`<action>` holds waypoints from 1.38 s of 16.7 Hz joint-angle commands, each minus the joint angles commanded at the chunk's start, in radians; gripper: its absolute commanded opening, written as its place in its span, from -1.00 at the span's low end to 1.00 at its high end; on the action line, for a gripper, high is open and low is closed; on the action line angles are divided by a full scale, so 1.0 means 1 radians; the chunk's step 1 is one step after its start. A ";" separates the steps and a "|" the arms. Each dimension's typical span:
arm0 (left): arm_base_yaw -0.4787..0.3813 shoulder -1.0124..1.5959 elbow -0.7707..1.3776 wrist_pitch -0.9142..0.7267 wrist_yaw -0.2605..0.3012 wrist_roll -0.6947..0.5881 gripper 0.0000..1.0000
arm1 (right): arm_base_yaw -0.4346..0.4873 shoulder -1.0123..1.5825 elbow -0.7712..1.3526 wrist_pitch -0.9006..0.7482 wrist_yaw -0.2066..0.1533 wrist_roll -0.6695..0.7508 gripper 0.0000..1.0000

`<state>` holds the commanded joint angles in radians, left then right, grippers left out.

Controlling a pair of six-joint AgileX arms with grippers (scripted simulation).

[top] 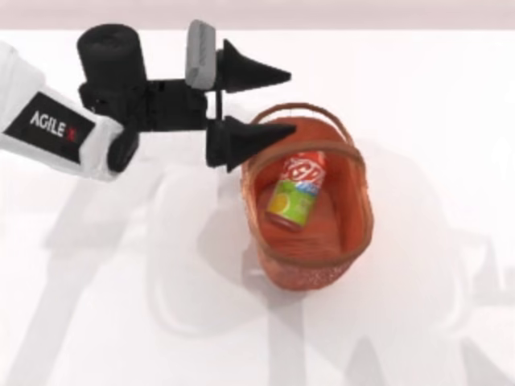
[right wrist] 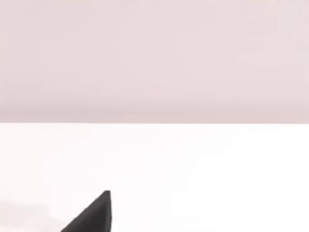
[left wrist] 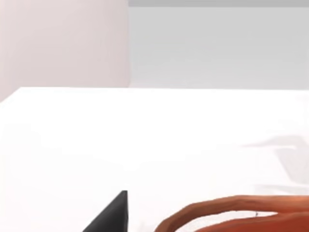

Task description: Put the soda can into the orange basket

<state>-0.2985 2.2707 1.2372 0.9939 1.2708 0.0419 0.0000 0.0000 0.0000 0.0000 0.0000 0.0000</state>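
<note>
The orange basket (top: pixel 283 259) sits on the white table (top: pixel 418 104), its woven wall rounding toward the near edge of the table and its brownish rim ringing an oval mouth. Inside it, on the basket floor, lies the soda can (top: pixel 298 190), tipped on its side: the lime-green lower part points toward the near end of the basket, the red half with white script toward the far end, where the arched handle (top: pixel 322 153) crosses just above it. The can touches nothing but the basket.

Just past the basket's far-left rim hangs the left end effector (top: pixel 283 103), reaching in from the basket's left. Its two black tapered fingers (top: pixel 241 138) stand spread wide apart with nothing between them; the nearer one has its tip over the basket's rim, the farther one lies beyond the basket altogether. In the left wrist view one dark fingertip (left wrist: pixel 113 215) shows beside the curve of the basket's rim (left wrist: pixel 227 208).

The right wrist view shows only one dark fingertip (right wrist: pixel 94 215) of the right end effector over bare table; whether it is spread or closed I cannot tell.
</note>
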 joint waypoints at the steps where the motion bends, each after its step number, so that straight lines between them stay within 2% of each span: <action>1: 0.000 0.000 0.000 0.000 0.000 0.000 1.00 | 0.000 0.000 0.000 0.000 0.000 0.000 1.00; 8: -0.003 -0.006 -0.002 -0.003 -0.004 -0.001 1.00 | 0.002 0.009 0.007 -0.007 -0.001 -0.003 1.00; 12: 0.015 -0.093 -0.041 -0.044 -0.062 -0.022 1.00 | 0.033 0.144 0.119 -0.115 -0.005 -0.047 1.00; 17: 0.063 -0.348 -0.174 -0.173 -0.222 -0.065 1.00 | 0.109 0.495 0.422 -0.391 -0.010 -0.169 1.00; 23: 0.142 -0.809 -0.452 -0.422 -0.498 -0.110 1.00 | 0.248 1.063 0.947 -0.828 -0.019 -0.389 1.00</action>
<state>-0.1565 1.4621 0.7857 0.5718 0.7730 -0.0680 0.2478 1.0633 0.9472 -0.8279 -0.0186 -0.3891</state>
